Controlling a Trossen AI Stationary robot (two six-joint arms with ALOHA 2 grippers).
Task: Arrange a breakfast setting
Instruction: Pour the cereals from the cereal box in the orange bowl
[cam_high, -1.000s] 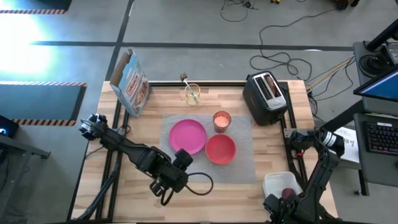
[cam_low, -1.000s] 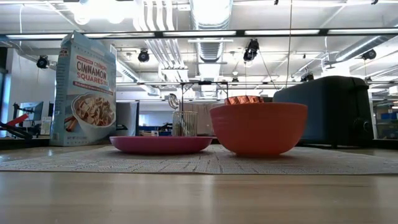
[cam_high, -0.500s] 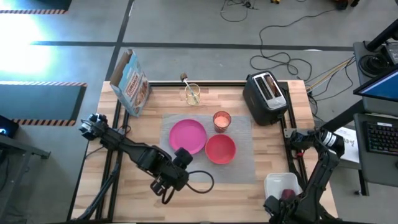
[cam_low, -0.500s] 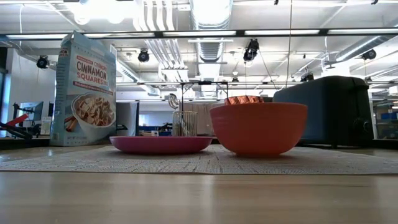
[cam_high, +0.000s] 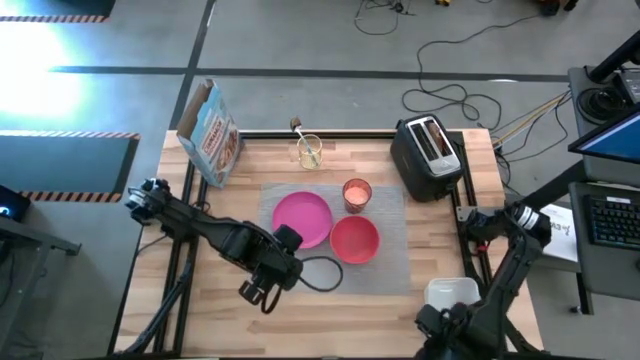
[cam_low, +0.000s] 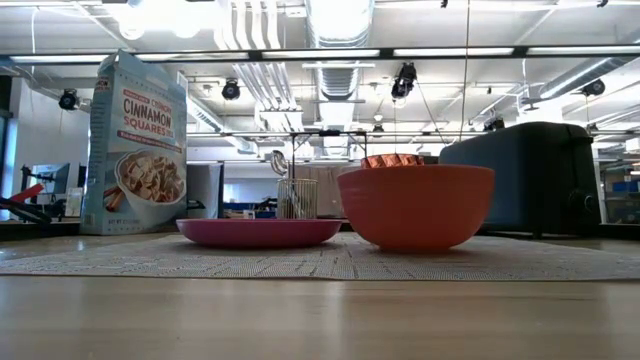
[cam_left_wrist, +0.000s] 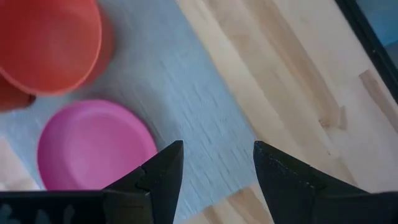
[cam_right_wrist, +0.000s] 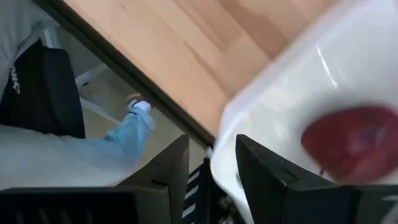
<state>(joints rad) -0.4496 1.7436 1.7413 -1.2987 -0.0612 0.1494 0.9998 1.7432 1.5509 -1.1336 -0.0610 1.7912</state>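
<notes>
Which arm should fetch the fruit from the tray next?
Right, probably. Its open gripper hangs at the tray edge with the fruit just ahead; the left gripper is over the placemat.

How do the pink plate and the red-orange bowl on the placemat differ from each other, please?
The pink plate is shallow and flat with a low rim, while the red-orange bowl is deep with tall curved walls, as the low view shows. The plate is pink and looks slightly wider from above; the bowl is red-orange. Both are round, look empty, stand upright and sit side by side on the grey placemat.
</notes>
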